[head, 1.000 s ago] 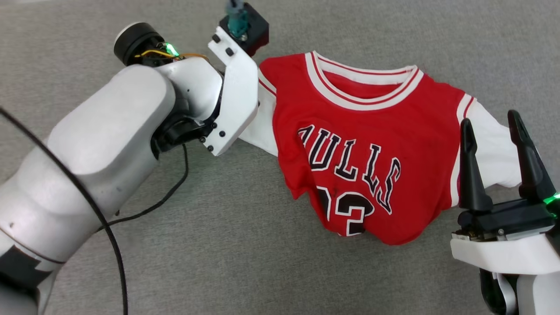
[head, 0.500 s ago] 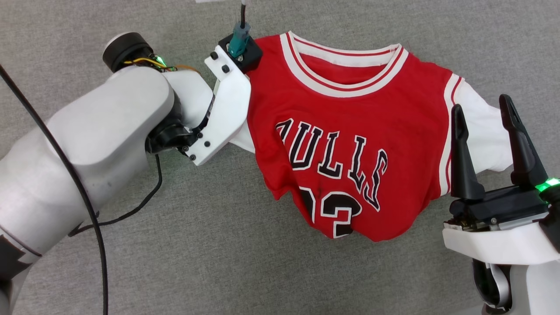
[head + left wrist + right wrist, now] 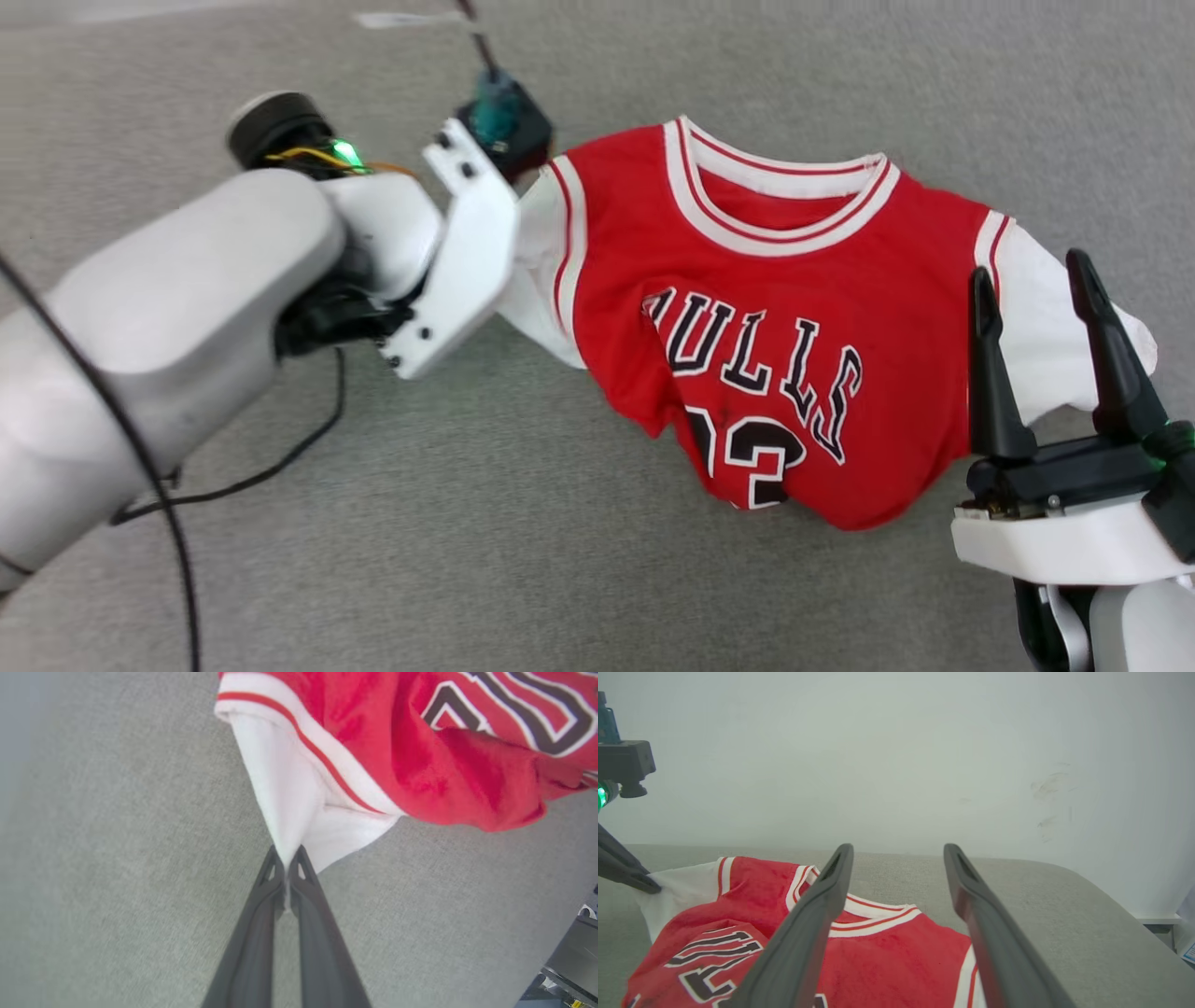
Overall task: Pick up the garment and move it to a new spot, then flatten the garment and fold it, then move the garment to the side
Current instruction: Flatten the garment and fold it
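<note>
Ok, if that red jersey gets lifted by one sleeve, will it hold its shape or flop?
Probably flops: the jersey lies bunched and creased. Likely light: the left gripper tents its white sleeve with just a fingertip pinch.

"ULLS" — on the garment

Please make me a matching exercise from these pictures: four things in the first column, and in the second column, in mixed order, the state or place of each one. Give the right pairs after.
Column one
1. left gripper, two long dark fingers
2. right gripper, two long dark fingers
3. red jersey T-shirt with black "BULLS" lettering
4. grey woven surface

Column two
A. open, nothing between its fingers
B. front up, lower part bunched
C. shut on the white sleeve
D. under the T-shirt

Pairs: 1-C, 2-A, 3-B, 4-D
</note>
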